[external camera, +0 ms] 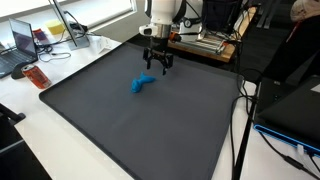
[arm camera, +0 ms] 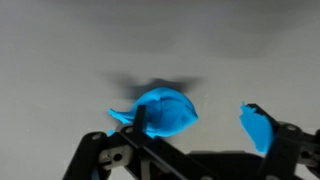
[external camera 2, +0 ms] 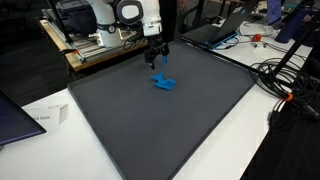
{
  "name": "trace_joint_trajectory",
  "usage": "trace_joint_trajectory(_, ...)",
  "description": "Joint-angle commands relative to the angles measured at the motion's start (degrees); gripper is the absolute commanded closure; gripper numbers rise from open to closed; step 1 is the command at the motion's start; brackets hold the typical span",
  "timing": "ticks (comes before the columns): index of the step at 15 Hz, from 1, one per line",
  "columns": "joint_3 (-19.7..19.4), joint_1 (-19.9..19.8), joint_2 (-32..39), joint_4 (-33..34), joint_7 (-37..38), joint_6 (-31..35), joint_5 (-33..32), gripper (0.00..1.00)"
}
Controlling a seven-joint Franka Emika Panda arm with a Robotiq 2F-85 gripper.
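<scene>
Gripper (external camera: 157, 63) (external camera 2: 158, 61) is wide open w/ nothing btwn the jaws, hanging low over the dark grey mat (external camera: 120, 130) (external camera 2: 150, 130) near its far edge, just beside the small blue object (external camera: 140, 84) (external camera 2: 163, 82) but apart from it in both exterior views. The blue object lies flat on the mat, roughly mid-width. In the wrist view it shows as a blurred rounded lump (arm camera: 162, 112) ahead of the fingers (arm camera: 98, 150), w/ a second blue patch (arm camera: 257, 126) by the other finger; can't tell what that is. Mat sits on a white table (external camera: 40, 130), w/ a laptop (external camera: 22, 42) near one corner and cables (external camera 2: 285, 85) off another side.
</scene>
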Motion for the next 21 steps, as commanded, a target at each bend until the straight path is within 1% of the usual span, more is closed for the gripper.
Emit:
trace_joint_trajectory(1,3.2,-7.1,0.5,-2.9,-5.2,6.8,-0.3,0.0)
trace_joint_trajectory(2,4.2,-9.1,0.9,-3.3,-6.0,8.4,-1.1,0.0)
trace_joint_trajectory(3,4.9,-9.3,1.0,-5.3,-15.4,10.3,8.5,0.0)
trace_joint_trajectory(4,6.7,-13.2,2.0,-3.9,-8.4,11.0,-0.8,0.0)
trace_joint_trajectory(5,7.8,-14.8,2.3,-4.2,-9.7,11.8,-1.0,0.0)
trace_joint_trajectory(12,15.9,-30.1,5.3,-2.7,-5.3,16.1,-11.4,0.0)
trace_joint_trajectory(17,22.7,-41.0,8.4,0.1,2.0,16.4,-20.6,0.0)
trace_joint_trajectory(19,25.7,-45.1,9.8,1.4,6.5,16.1,-24.5,0.0)
trace_joint_trajectory(21,28.4,-48.3,10.9,2.4,11.6,15.8,-28.0,0.0)
